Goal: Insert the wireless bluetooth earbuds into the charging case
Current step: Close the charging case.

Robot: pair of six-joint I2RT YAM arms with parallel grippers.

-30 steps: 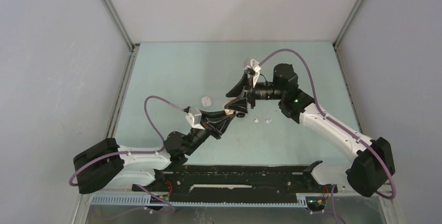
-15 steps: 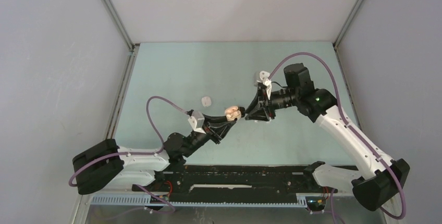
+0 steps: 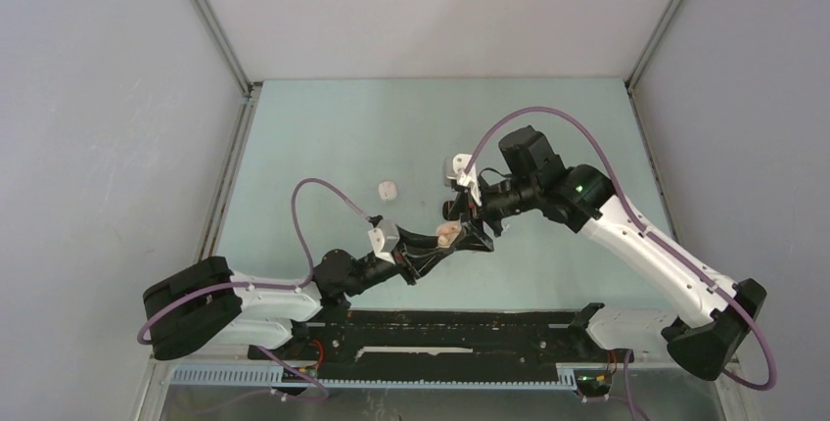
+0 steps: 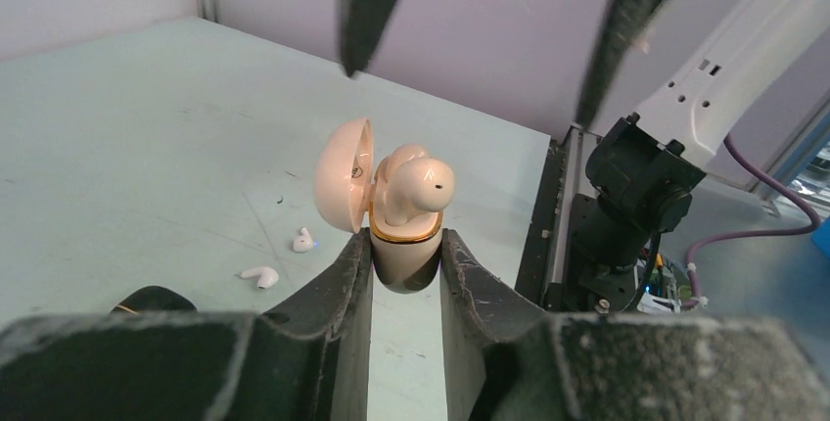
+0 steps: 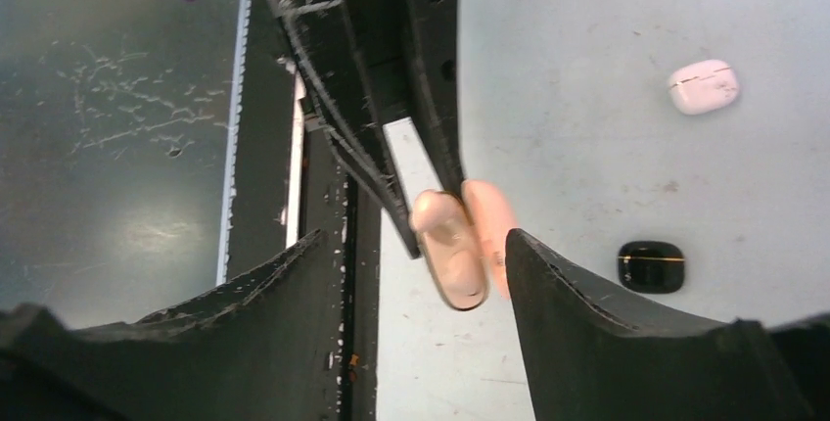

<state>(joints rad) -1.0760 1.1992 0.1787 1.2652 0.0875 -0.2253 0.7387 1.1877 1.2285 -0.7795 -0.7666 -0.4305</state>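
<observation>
Change: right gripper (image 5: pixel 413 240) back over charging case (image 4: pixel 403 262), spread and empty.
Left gripper (image 4: pixel 406 245): clamps it.
Meaning: pink earbud (image 4: pixel 416 186) sits proud, probably wants pressing.

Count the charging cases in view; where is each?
3. An open pink case sits between the jaws of the left gripper; a white case and a black case lie on the table. Others may be hidden.
</observation>
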